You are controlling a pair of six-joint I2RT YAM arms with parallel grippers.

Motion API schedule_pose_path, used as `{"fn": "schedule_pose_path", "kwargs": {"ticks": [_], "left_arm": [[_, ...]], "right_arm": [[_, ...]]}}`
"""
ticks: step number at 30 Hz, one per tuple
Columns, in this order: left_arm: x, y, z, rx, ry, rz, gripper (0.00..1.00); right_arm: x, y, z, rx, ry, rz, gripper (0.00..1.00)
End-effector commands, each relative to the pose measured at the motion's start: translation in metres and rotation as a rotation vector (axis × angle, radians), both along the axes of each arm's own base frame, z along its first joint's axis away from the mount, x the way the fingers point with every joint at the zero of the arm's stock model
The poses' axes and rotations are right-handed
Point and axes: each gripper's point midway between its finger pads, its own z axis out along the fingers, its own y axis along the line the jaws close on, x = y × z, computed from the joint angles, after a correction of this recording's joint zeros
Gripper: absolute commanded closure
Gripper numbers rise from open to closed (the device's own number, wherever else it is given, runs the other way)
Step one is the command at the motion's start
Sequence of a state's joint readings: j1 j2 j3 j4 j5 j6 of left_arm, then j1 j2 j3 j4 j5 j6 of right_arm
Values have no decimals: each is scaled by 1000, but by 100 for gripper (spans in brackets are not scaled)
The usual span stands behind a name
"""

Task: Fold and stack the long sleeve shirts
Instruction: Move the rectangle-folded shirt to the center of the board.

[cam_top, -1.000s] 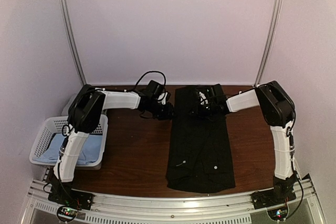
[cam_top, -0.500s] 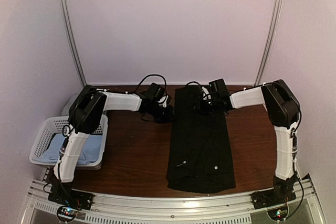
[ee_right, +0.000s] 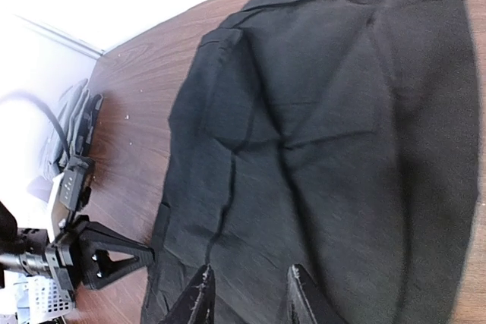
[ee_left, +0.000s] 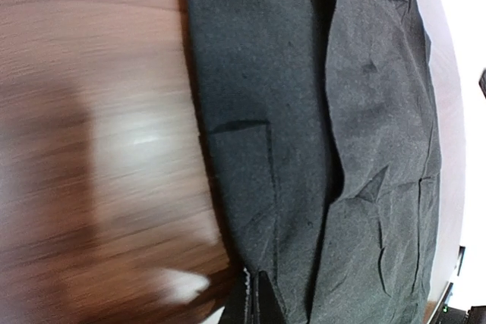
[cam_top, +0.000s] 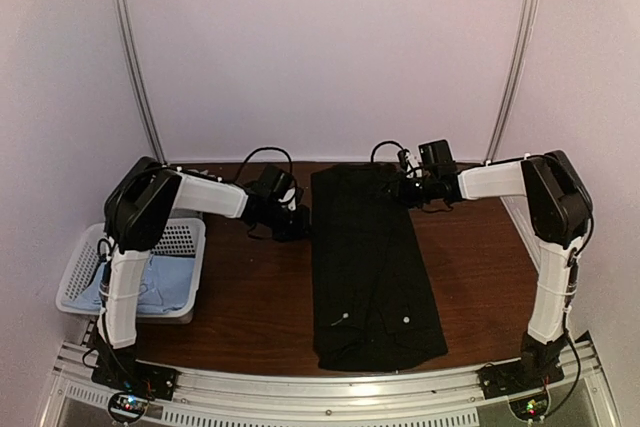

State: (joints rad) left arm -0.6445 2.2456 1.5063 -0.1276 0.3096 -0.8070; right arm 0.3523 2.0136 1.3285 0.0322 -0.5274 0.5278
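A large black long sleeve shirt [cam_top: 370,267] lies folded into a long narrow strip down the middle of the table, with tiny white marks near its front end. My left gripper [cam_top: 300,224] is at the strip's far left edge. In the left wrist view its fingertips [ee_left: 258,297] are pressed together on the hem of the black cloth [ee_left: 304,111]. My right gripper [cam_top: 398,190] hovers over the shirt's far right part. In the right wrist view it is open [ee_right: 250,297], with only the cloth [ee_right: 326,134] below it. A light blue shirt [cam_top: 160,282] lies in the basket.
A white lattice basket [cam_top: 75,272] stands at the table's left edge beside the left arm. Metal frame posts rise at the back corners. Bare brown tabletop [cam_top: 250,297] lies between the basket and the black shirt. A rail runs along the near edge.
The left gripper shut on the shirt's left edge and drew back left, sliding the far end of the strip leftward. The right gripper pulled away to the right and opened slightly.
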Motion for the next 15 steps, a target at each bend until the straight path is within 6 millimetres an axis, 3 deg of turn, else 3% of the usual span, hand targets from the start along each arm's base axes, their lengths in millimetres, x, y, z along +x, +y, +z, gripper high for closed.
{"fn": "schedule_pose_path", "kwargs": {"ticks": [1,8,15], "left_arm": [[7,63,-23,112,39,134,100],[29,92,-25,131,23,164,100],[66,87,-16,119,-14,146,100]], "right_arm": [[-9,9,2,0,-6,35,67],[-16,28,-7,0,12,75,67],[-16,33,-16,-5,30,79,67]]}}
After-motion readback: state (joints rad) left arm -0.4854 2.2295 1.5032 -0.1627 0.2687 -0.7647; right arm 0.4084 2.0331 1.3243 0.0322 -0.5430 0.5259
